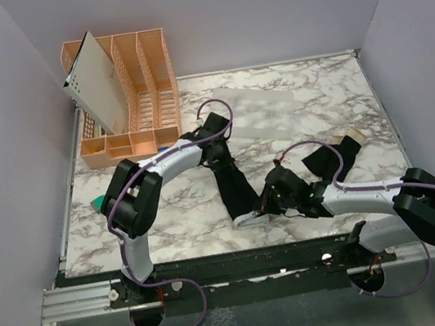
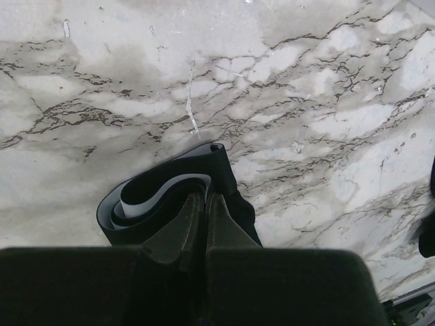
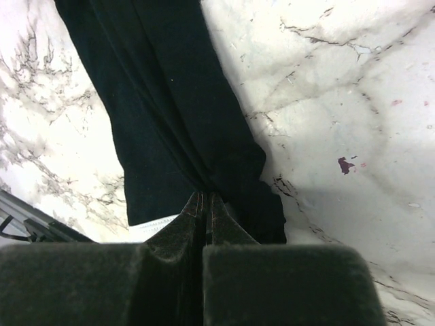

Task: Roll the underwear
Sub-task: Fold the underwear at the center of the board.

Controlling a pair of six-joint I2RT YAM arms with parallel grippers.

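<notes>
One black underwear lies folded into a long narrow strip down the middle of the marble table. My left gripper is shut on its far end, where the fabric and a grey band curl around the fingertips. At the near end my right gripper is shut on the cloth, which puckers at the closed tips. A pale waistband edge shows by it. A second black underwear with a tan band lies flat on the right, untouched.
An orange compartment rack with a white board leaning in it stands at the back left. A clear plastic sheet lies behind the strip. A small teal object sits at the table's left edge. Purple walls close in three sides.
</notes>
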